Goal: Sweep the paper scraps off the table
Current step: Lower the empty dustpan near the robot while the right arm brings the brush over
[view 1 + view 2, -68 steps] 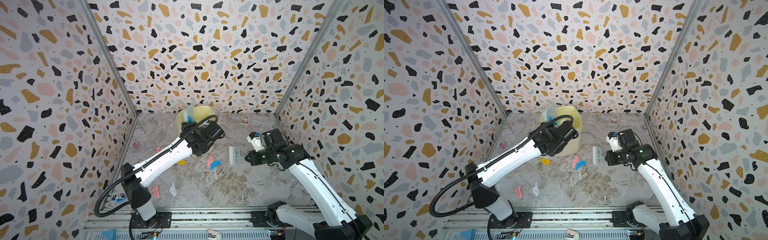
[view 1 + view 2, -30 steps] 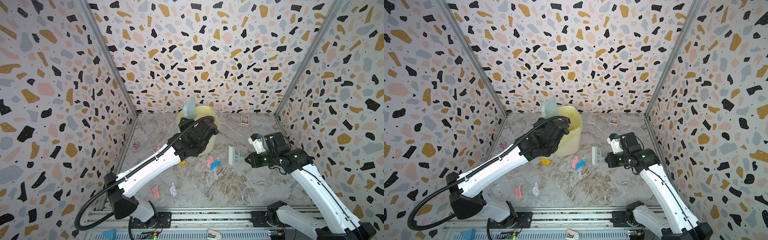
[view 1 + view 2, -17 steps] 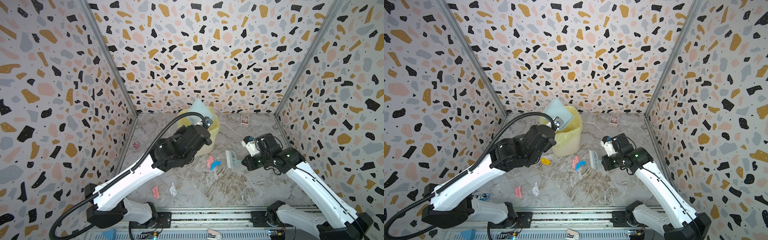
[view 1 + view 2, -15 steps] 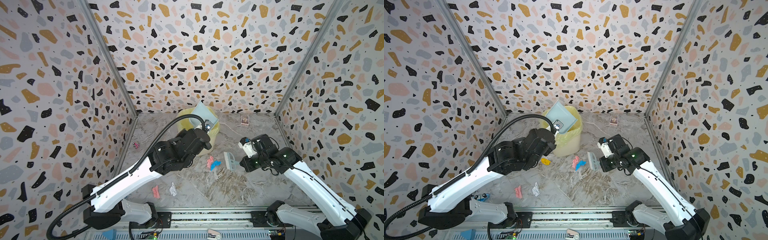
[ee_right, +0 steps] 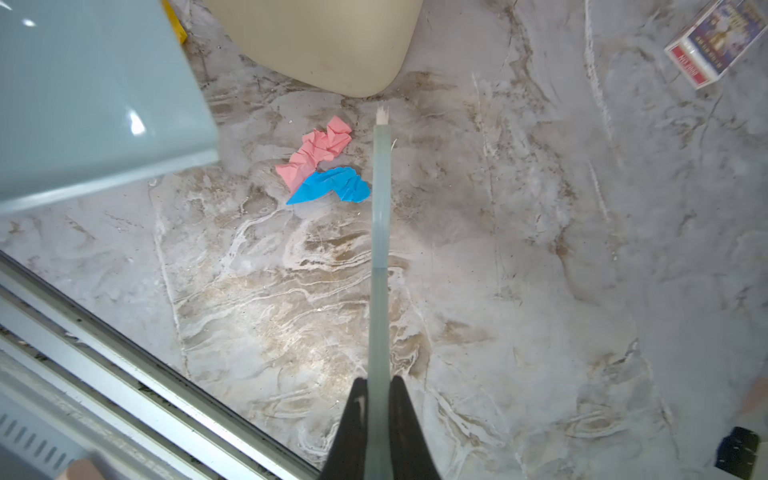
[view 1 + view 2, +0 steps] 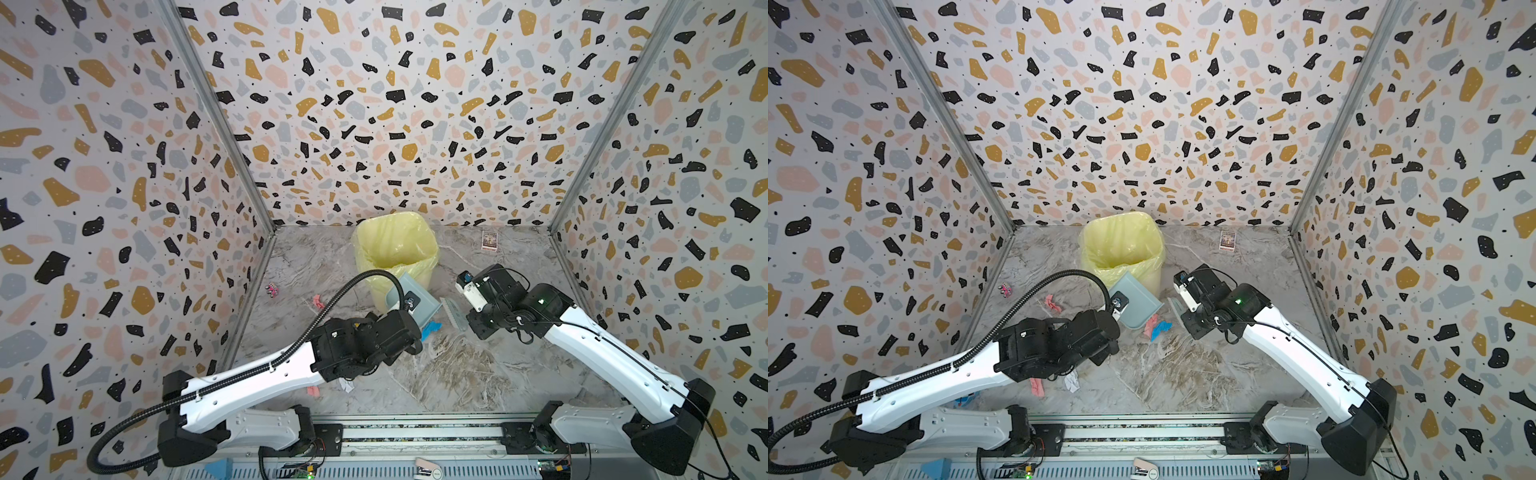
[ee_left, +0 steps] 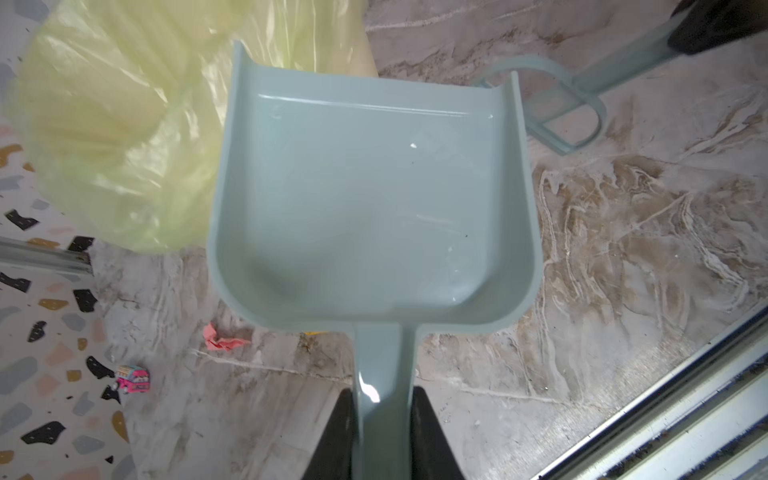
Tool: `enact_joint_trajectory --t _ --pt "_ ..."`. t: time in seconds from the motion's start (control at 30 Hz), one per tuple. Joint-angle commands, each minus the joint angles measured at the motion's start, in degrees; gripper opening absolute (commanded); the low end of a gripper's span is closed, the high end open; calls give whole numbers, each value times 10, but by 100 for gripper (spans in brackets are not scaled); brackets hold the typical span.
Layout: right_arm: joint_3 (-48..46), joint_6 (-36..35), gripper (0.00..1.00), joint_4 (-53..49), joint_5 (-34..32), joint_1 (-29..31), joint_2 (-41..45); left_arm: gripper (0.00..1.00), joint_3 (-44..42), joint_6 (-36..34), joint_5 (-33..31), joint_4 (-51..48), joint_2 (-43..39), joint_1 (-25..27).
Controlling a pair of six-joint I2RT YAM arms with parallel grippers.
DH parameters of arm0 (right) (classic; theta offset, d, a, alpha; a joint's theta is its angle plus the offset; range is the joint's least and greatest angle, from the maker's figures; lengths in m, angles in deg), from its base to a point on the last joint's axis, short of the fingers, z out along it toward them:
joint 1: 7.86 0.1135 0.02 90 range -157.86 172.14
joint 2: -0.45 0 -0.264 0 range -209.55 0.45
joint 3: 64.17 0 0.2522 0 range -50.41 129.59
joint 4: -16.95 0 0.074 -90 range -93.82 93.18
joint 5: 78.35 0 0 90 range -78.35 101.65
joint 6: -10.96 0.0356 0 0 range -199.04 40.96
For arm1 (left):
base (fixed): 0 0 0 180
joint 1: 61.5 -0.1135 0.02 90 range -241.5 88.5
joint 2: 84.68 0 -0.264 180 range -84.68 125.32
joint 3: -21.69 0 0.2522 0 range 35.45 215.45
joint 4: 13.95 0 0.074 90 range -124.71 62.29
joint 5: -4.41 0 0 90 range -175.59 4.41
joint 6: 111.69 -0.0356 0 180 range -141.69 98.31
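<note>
Near the middle of both top views, just in front of the bin (image 6: pixel 432 249) with its yellow liner, the left gripper (image 7: pixel 381 395) is clamped on the handle of a pale teal dustpan (image 7: pixel 370 199), one black finger on each side of the handle. The pan's open mouth faces right in the frame, toward the right arm; whether its lip touches the table (image 6: pixel 478 374) I cannot tell. To the right of centre, the right gripper (image 5: pixel 378 382) is closed tight on the thin handle of a matching teal brush (image 5: pixel 381 249), whose head sits just right of the dustpan in a top view (image 6: pixel 1177 307). Several paper scraps (image 6: pixel 1154 326) lie loose on the marble surface. A crumpled pink scrap (image 5: pixel 320 149) and a bright blue scrap (image 5: pixel 332 187) touch each other between the pan's mouth and the brush, just beside the brush. A small yellow bit (image 5: pixel 178 25) peeks out from under the pan near the bin's base. Left of the bin lies another pink piece (image 6: pixel 318 301), well apart from the pan. Lower in the frame, partly under the left arm, sit a pink strip (image 6: pixel 1036 386) and a white scrap (image 6: pixel 1071 380), with a blue one (image 6: pixel 963 399) farther left beneath the arm. A printed card (image 6: pixel 489 240) rests toward the upper right of the table, and a tiny pink toy (image 6: pixel 272 289) sits close to the left wall.
</note>
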Motion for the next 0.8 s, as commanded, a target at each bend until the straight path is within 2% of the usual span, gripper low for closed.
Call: enact_joint_trajectory --t 0.0,0.3,0.4,0.77 --pt "26 -38 0 -24 -51 8 -7 0 -47 64 38 33 -25 7" --pt "20 -93 0 -20 -95 47 -58 0 -162 117 77 99 -48 11" --pt "15 -104 0 -32 -121 59 -82 0 -182 126 85 109 -50 12" --pt "13 -134 0 -14 -152 78 -124 0 -252 168 140 143 -54 25"
